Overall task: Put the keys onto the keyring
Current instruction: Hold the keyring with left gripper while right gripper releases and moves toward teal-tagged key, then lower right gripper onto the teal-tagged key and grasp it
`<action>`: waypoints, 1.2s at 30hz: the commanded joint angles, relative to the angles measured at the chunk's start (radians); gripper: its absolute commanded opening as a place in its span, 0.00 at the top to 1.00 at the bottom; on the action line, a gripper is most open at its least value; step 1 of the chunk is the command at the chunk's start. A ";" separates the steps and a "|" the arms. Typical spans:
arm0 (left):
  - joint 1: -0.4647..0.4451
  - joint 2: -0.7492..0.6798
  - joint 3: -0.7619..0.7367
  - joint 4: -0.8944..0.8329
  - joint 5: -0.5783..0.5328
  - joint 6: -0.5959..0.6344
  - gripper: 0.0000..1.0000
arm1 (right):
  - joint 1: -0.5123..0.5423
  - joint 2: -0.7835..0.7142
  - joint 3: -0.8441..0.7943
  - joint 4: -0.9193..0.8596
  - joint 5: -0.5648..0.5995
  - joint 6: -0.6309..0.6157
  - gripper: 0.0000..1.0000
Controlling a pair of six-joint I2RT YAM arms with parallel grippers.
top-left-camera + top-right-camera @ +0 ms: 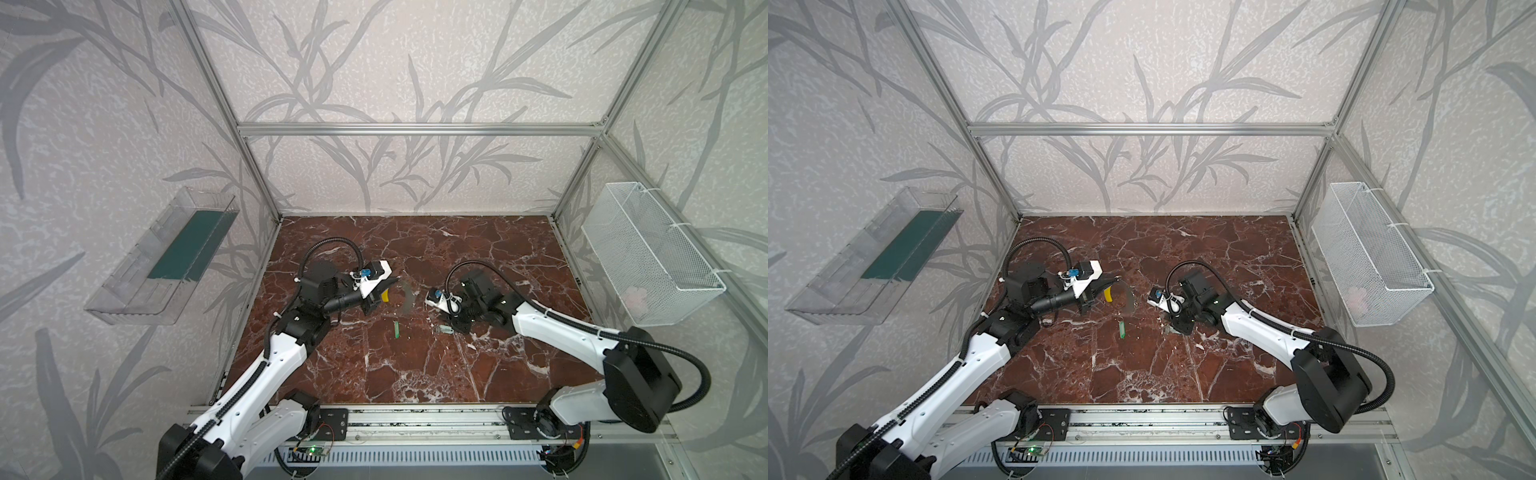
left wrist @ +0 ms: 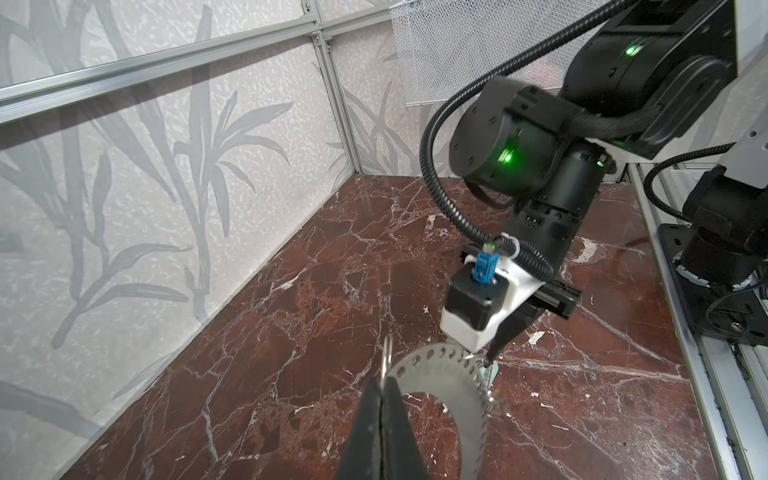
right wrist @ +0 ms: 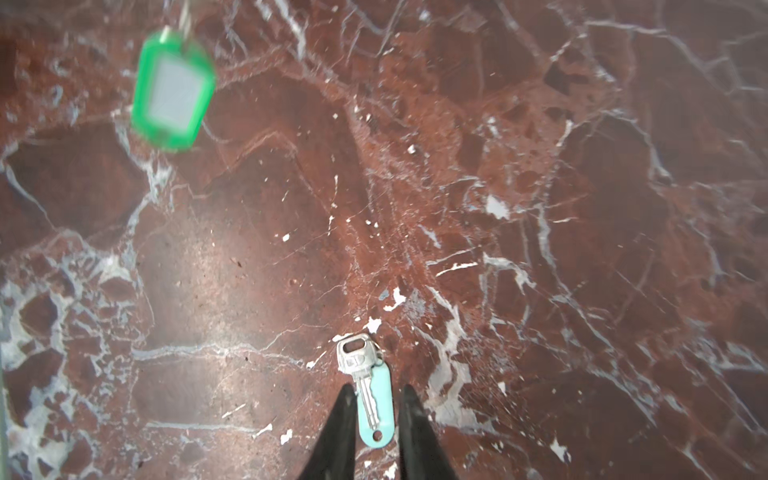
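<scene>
- Even diffuse light, moderately bright; soft shadows on marble table.
- Right wrist view: pale sheen on table; green key tag blurred.
- Top views: wide-angle stretch toward edges.

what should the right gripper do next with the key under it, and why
Probably close the right gripper on the key. Its fingers straddle the key with a gap on each side, and the key lies flat on the table, not yet gripped. The left gripper is shut on the keyring, held up and waiting for a key.
</scene>
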 commanded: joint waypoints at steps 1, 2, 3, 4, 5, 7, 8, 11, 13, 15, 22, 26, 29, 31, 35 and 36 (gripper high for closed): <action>0.004 -0.030 -0.010 0.001 -0.004 0.024 1.00 | -0.009 0.076 0.061 -0.113 -0.057 -0.213 0.79; 0.004 -0.033 -0.011 0.000 -0.003 0.024 1.00 | -0.011 0.111 0.092 -0.145 -0.066 -0.240 0.79; 0.004 -0.035 -0.011 -0.003 -0.003 0.024 1.00 | -0.013 0.142 0.116 -0.174 -0.076 -0.265 0.79; 0.004 -0.037 -0.013 -0.003 -0.001 0.024 1.00 | -0.013 0.176 0.138 -0.197 -0.077 -0.293 0.80; 0.004 -0.039 -0.015 -0.002 0.000 0.023 1.00 | -0.013 0.205 0.158 -0.217 -0.075 -0.318 0.80; 0.004 -0.042 -0.018 -0.003 0.000 0.021 1.00 | -0.017 0.241 0.185 -0.236 -0.069 -0.351 0.81; 0.004 -0.044 -0.018 -0.005 0.003 0.021 1.00 | -0.021 0.279 0.198 -0.245 -0.081 -0.371 0.82; 0.004 -0.050 -0.015 -0.013 0.005 0.021 1.00 | -0.038 0.309 0.220 -0.244 -0.102 -0.394 0.82; 0.004 -0.053 -0.014 -0.020 0.005 0.024 1.00 | -0.044 0.326 0.235 -0.256 -0.101 -0.406 0.82; 0.004 -0.055 -0.014 -0.027 0.006 0.025 1.00 | -0.051 0.343 0.249 -0.276 -0.111 -0.418 0.82; 0.004 -0.054 -0.013 -0.039 0.008 0.030 1.00 | -0.061 0.398 0.294 -0.308 -0.099 -0.428 0.83; 0.004 -0.048 -0.008 -0.040 0.010 0.031 1.00 | -0.061 0.416 0.317 -0.327 -0.098 -0.425 0.83; 0.004 -0.042 -0.007 -0.042 0.009 0.033 1.00 | -0.061 0.423 0.328 -0.342 -0.105 -0.423 0.82; 0.004 -0.041 -0.006 -0.043 0.010 0.036 1.00 | -0.061 0.430 0.336 -0.365 -0.108 -0.427 0.82; 0.004 -0.040 -0.005 -0.045 0.010 0.039 1.00 | -0.061 0.433 0.333 -0.378 -0.105 -0.437 0.84; 0.004 -0.040 -0.005 -0.045 0.008 0.041 1.00 | -0.062 0.432 0.331 -0.378 -0.105 -0.439 0.86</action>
